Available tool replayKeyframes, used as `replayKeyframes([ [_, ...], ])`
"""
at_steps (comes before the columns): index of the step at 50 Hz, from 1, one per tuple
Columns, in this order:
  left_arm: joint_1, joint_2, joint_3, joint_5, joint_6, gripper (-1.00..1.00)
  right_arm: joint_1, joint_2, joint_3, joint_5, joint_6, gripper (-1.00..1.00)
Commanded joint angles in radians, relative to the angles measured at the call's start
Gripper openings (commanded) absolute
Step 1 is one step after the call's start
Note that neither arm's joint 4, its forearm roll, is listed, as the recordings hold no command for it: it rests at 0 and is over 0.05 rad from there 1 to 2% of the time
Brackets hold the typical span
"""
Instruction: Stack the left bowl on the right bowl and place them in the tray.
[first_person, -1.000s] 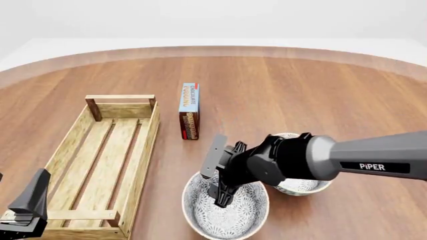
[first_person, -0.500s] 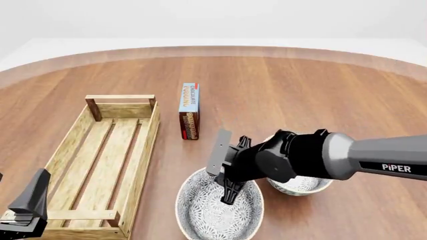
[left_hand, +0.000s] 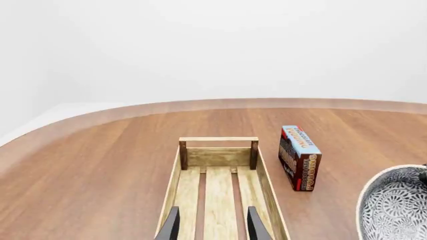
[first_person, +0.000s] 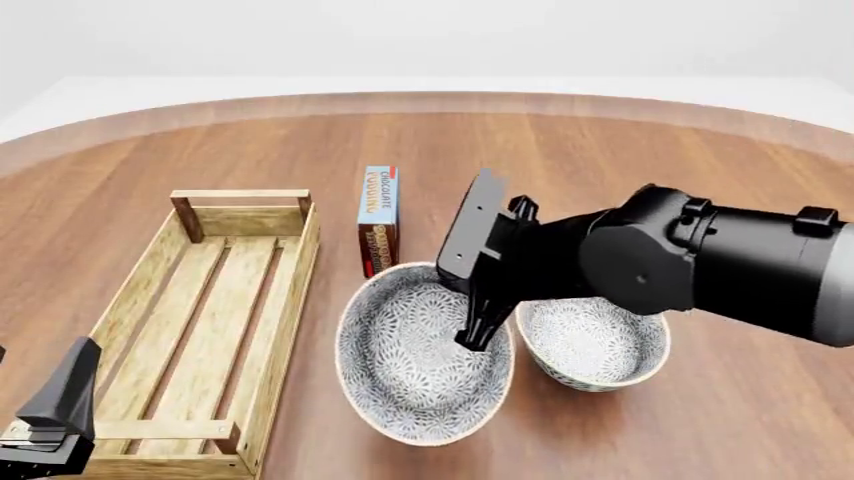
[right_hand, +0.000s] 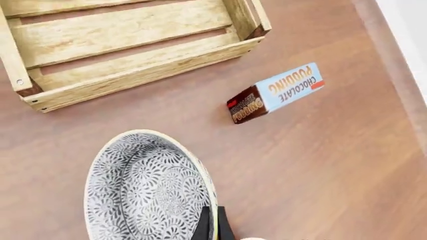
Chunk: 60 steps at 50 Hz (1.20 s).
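Wooden table (first_person: 641, 180): right gripper (first_person: 483, 322) pinching left bowl (first_person: 414, 360) rim, lifted, tilted; right bowl (first_person: 594, 345) just rightward.

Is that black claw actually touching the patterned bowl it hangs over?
Touching. The right wrist view shows the right gripper pinching the left bowl's rim.

On the brown wooden bench (first_person: 601, 170), the long light-wood slatted tray (first_person: 200, 320) lies at nine o'clock, with the small upright blue-and-brown chocolate box (first_person: 379, 222) just beside its far end, at eleven o'clock. The larger patterned grey bowl (first_person: 414, 360) sits tilted at six o'clock, the smaller patterned grey bowl (first_person: 594, 345) beside it at four o'clock.
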Motion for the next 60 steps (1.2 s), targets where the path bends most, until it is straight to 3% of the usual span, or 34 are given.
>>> replayKeyframes([
  [1,0.000,0.000,0.000,0.000,0.000,1.00,-0.051,-0.122,-0.077,0.058,0.017,-1.00],
  [17,0.000,0.000,0.000,0.000,0.000,1.00,-0.156,-0.232,-0.129,0.097,0.109,-1.00],
  [30,0.000,0.000,0.000,0.000,0.000,1.00,-0.211,-0.273,-0.156,0.109,0.314,-1.00],
  [36,0.000,0.000,0.000,0.000,0.000,1.00,-0.254,-0.297,-0.106,0.064,0.410,-1.00],
  [38,0.000,0.000,0.000,0.000,0.000,1.00,-0.260,-0.302,-0.093,0.057,0.413,-1.00],
  [45,0.000,0.000,0.000,0.000,0.000,1.00,-0.317,-0.338,-0.007,-0.011,0.509,-1.00],
  [60,0.000,0.000,0.000,0.000,0.000,1.00,-0.431,-0.367,0.132,-0.137,0.631,-1.00],
])
